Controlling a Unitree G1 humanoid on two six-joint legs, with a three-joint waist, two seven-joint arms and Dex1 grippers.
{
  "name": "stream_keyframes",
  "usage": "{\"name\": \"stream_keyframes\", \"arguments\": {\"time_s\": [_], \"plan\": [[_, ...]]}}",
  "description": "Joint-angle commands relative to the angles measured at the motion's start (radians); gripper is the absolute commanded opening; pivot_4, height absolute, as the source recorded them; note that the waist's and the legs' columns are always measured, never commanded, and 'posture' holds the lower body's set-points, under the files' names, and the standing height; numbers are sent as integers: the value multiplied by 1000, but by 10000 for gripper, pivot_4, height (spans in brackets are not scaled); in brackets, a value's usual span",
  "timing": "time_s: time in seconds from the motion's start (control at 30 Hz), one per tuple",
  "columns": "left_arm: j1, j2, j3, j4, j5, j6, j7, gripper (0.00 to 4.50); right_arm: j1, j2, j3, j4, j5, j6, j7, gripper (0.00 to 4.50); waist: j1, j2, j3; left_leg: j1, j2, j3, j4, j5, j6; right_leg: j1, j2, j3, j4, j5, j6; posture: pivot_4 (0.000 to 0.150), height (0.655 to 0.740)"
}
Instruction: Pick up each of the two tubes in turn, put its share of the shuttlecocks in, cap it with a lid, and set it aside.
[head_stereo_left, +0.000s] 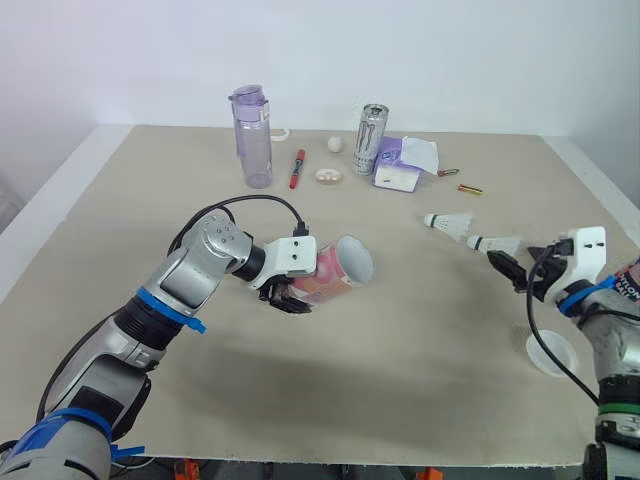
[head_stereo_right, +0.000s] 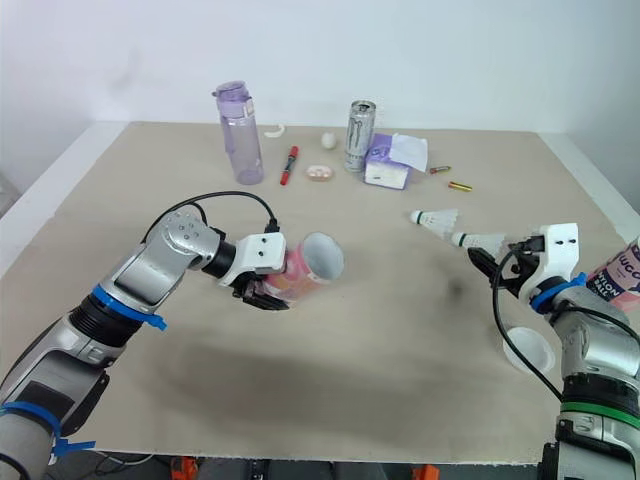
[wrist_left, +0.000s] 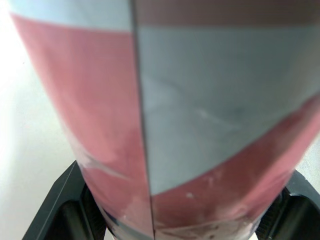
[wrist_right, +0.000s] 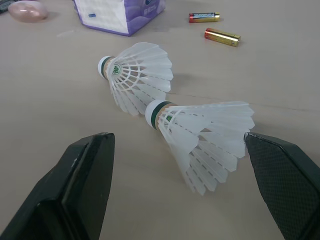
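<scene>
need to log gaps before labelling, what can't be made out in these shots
Tube contents: mouth angled away in head views; its wall blocks the left wrist view.
Second tube: cut off by the right edge of both head views.
Lid: partly behind a cable.

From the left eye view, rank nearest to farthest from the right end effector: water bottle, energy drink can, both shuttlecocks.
1. Near shuttlecock, between the open fingers of the right end effector.
2. Second shuttlecock, just beyond it, leftward.
3. Energy drink can, far side, centre.
4. Water bottle, far side, to the robot's left.
</scene>
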Motion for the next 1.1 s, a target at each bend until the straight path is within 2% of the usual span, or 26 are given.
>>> {"name": "stream_keyframes", "arguments": {"time_s": [0.03,0.2,0.3,0.33,0.37,0.4,0.43,0.47,0.5,0.53,0.57,0.63,0.73,0.87,0.97,1.1], "plan": [[7,12,-6,-24,5,6,5,31515,-54,-2,5,44,-9,-30,8,44416,0,0,0,0,0,0,0,0,0,0,0,0,0,0,0,1500,7400],[7,13,-5,-26,3,12,10,31515,-97,2,19,113,-25,-60,17,44416,-3,0,0,0,0,0,0,0,0,0,0,1,0,0,1,1500,7400],[10,16,-4,-28,3,13,13,31515,-127,7,26,149,-31,-73,21,37171,-3,0,0,0,0,0,0,0,0,0,0,1,0,0,1,1500,7400],[11,16,-4,-28,3,13,14,31515,-136,8,28,162,-34,-78,22,37171,-3,0,0,0,0,0,0,0,0,0,0,1,0,0,0,1500,7400],[12,16,-3,-29,2,15,16,31515,-147,10,30,180,-39,-87,22,29802,-4,0,0,0,0,0,0,0,0,0,0,1,0,1,1,1500,7400],[13,16,-3,-29,2,16,17,31515,-158,11,32,200,-44,-97,21,26989,-5,0,0,0,0,0,0,0,0,0,0,1,0,1,1,1500,7400],[14,15,-3,-30,2,16,19,31515,-165,12,32,215,-48,-106,22,21172,-5,0,0,0,0,0,0,0,0,0,0,1,0,1,1,1500,7400],[15,15,-3,-30,2,16,20,31515,-173,13,34,230,-53,-114,22,19155,-6,0,0,0,0,0,0,0,0,0,0,1,0,1,1,1500,7400],[15,15,-4,-30,2,17,22,31515,-178,13,35,242,-57,-121,23,14270,-6,0,0,0,0,0,0,0,0,0,0,1,0,1,1,1500,7400],[16,15,-4,-30,2,18,23,31515,-183,14,35,252,-59,-126,24,11941,-6,0,0,0,0,0,0,0,0,0,0,1,0,1,1,1500,7400],[16,14,-4,-31,1,19,24,31515,-188,15,34,262,-62,-132,24,4991,-6,0,0,0,0,0,0,0,0,0,0,1,0,1,1,1500,7400],[17,13,-4,-30,1,20,25,31515,-197,16,34,280,-65,-142,26,1516,-6,0,0,0,0,0,0,0,0,0,0,1,0,1,1,1500,7400],[18,12,-5,-29,1,20,26,31515,-203,15,33,297,-69,-156,31,1516,-8,0,0,0,-1,0,0,0,0,0,0,1,0,1,1,1500,7400],[19,10,-8,-24,1,16,27,31515,-170,10,30,226,-73,-174,35,1516,-9,0,0,0,-1,0,0,0,0,0,0,1,0,1,1,1500,7400],[16,7,-7,-16,0,12,27,31515,-123,-10,32,78,-79,-178,31,1516,-8,1,0,0,-1,0,0,0,0,0,0,1,0,1,1,1500,7400],[14,5,-7,-5,0,3,25,31515,-58,-70,45,-221,-94,-184,67,1516,-9,3,0,0,-2,0,0,0,0,0,0,2,0,1,2,1500,7400]]}}
